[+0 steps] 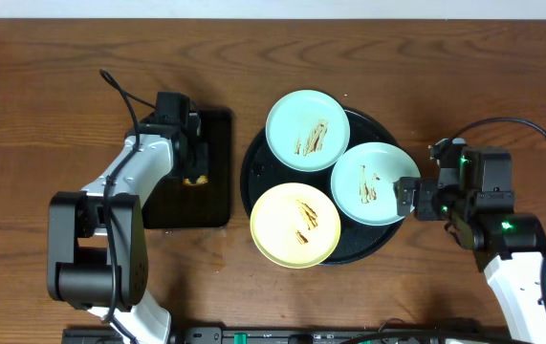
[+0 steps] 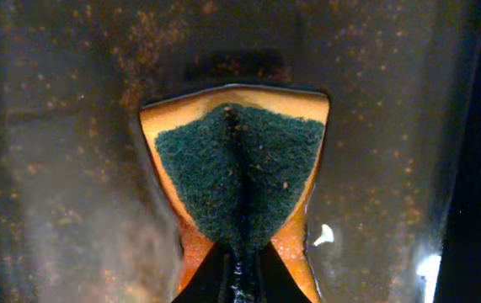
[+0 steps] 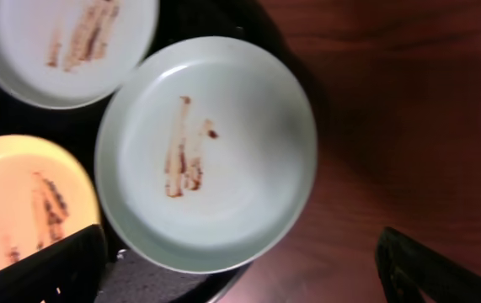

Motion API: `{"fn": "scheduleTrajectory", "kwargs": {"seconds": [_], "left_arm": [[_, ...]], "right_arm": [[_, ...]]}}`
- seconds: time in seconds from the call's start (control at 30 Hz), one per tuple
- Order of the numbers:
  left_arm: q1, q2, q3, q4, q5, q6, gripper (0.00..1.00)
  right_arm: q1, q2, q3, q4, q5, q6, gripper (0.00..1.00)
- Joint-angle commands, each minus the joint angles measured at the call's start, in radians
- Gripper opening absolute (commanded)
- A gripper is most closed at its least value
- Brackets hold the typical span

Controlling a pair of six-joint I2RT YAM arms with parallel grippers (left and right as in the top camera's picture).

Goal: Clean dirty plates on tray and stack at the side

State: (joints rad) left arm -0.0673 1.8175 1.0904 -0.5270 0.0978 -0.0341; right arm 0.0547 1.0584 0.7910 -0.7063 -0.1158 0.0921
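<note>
My left gripper [image 1: 194,158] pinches the sponge [image 2: 240,185] over the small black tray [image 1: 210,205]. On the round tray [image 1: 253,164]: blue plate [image 1: 309,131] at twelve, mint plate [image 1: 370,183] at three, yellow plate [image 1: 294,225] at seven, all streaked. My right gripper [image 1: 408,196] gapes wide and empty at the mint plate's three o'clock rim.

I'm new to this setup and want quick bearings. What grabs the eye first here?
A light blue plate, a mint plate and a yellow plate, all brown-streaked, crowd the round black tray at the centre. At the left, the left gripper pinches a green-faced sponge over a small rectangular tray; the right gripper sits open beside the mint plate.
</note>
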Motion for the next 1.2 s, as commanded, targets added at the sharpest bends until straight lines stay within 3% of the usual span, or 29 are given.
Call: {"fn": "scheduleTrajectory", "kwargs": {"seconds": [0.0,0.1,0.2,0.43,0.57,1.17], "left_arm": [[-0.002,-0.036,0.021,-0.039,-0.002,-0.016,0.08],[-0.002,-0.095,0.03,-0.063,0.0,-0.024,0.07],[-0.002,-0.158,0.03,-0.092,0.007,-0.023,0.07],[-0.002,-0.254,0.03,-0.124,0.007,-0.024,0.08],[-0.002,-0.259,0.03,-0.127,0.007,-0.024,0.08],[-0.002,-0.259,0.03,-0.131,0.007,-0.024,0.08]], "right_arm": [[0.003,0.001,0.019,0.013,0.103,0.027,0.99],[0.003,0.006,0.019,0.043,0.113,0.027,0.99],[0.003,0.025,0.019,0.069,0.113,0.027,0.92],[0.003,0.148,0.019,0.113,0.113,0.027,0.61],[0.003,0.238,0.019,0.141,0.113,0.031,0.49],[0.003,0.424,0.016,0.208,0.171,0.035,0.49]]}}
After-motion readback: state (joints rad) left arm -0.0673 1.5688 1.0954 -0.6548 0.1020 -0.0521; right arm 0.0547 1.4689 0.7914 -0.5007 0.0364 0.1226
